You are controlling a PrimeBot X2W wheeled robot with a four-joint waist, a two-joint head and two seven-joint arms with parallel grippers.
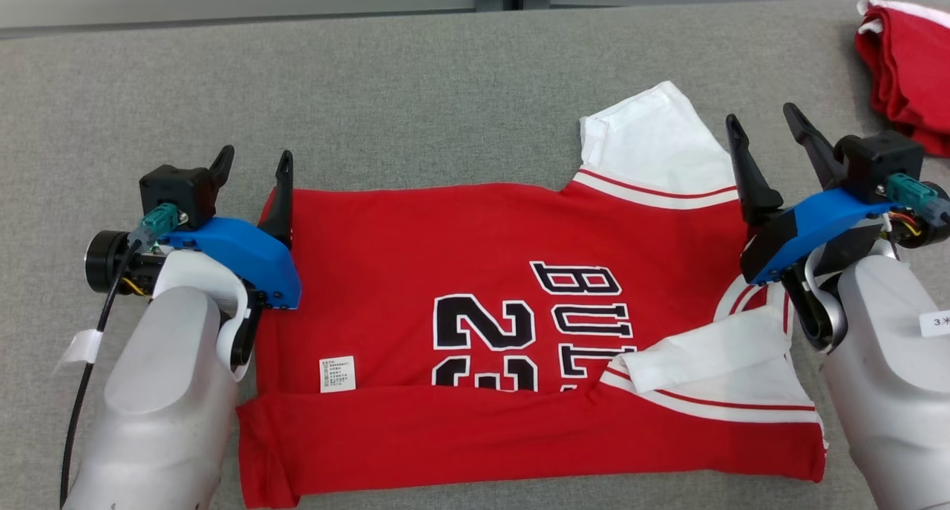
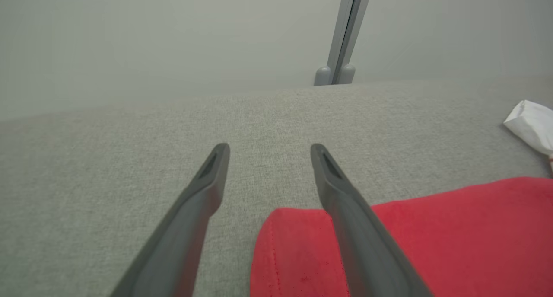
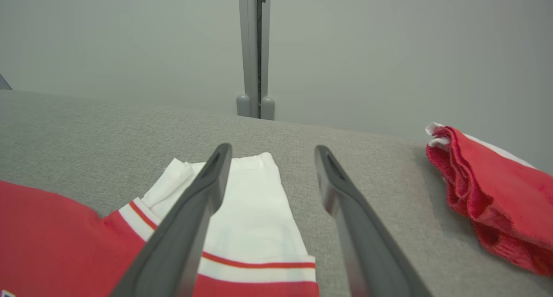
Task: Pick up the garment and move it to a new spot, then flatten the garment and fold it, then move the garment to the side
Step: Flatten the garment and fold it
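Worktop: grey fabric-covered worktop point(image 1: 445, 79) running to a pale wall at the far side. It gives a flat bed wide enough for the whole fold.
Garment: red jersey point(image 1: 445, 235) with black lettering, in the middle of the worktop. It lies sideways, hem to the left and shoulders to the right, so each long edge runs across from one arm to the other.
Near band: the near long side point(image 1: 460, 439) is turned over onto the body as a straight strip and covers the lower part of the numbers. This looks like the first lengthwise fold, done.
Other cloth: a bunched red-and-white piece point(image 1: 902, 79) sits at the far right corner, well apart from the jersey, so it is out of the fold's way.
Far sleeve: white sleeve point(image 1: 657, 142) sticking out past the far edge, not yet tucked in.
Near sleeve: white sleeve point(image 1: 712, 361) lying crumpled on top of the near band at the right.
Left hand: left hand point(image 1: 256, 154) is spread wide and holds nothing. It is at the far-left hem corner, one finger over red cloth and one over bare worktop, probably lined up to pinch that corner.
Right hand: right hand point(image 1: 762, 113) is likewise wide apart and empty, at the right edge of the far sleeve. It is probably the matching grip point for folding the far side nearward.
Care label: small white tag point(image 1: 337, 373) near the hem, just beyond the band.
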